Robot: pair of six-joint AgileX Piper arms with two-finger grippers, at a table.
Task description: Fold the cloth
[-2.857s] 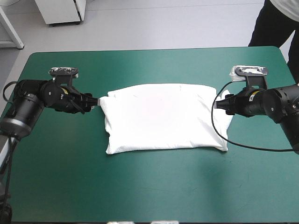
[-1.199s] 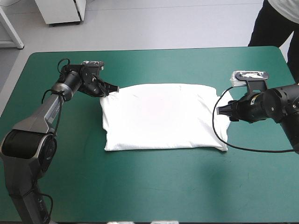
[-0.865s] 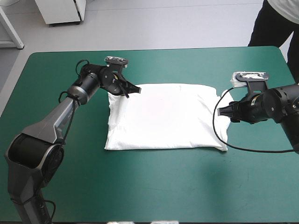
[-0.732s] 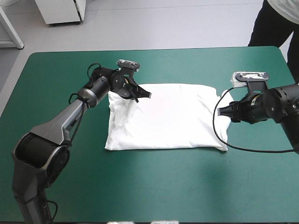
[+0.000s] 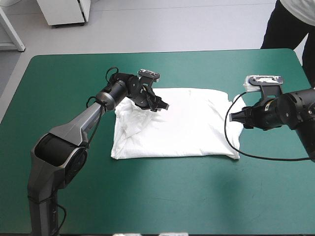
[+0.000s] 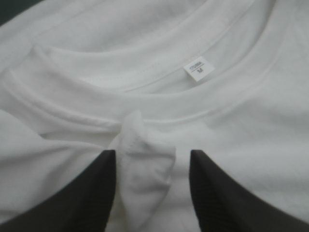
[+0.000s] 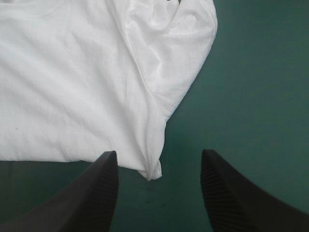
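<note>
The T-shirt (image 5: 192,123) lies spread at the middle of the table (image 5: 147,196), its right part flat and its left end raised and rumpled. The left gripper (image 5: 164,105) hangs over the far left corner of the shirt with its jaws about half open around a bunched tuck of cloth beside the collar, a placement judged to begin a fold toward the right edge. The right gripper (image 5: 231,117) sits at the shirt's right edge, jaws wide apart and empty, with the cloth just ahead of it, probably placed to steady or take that side.
</note>
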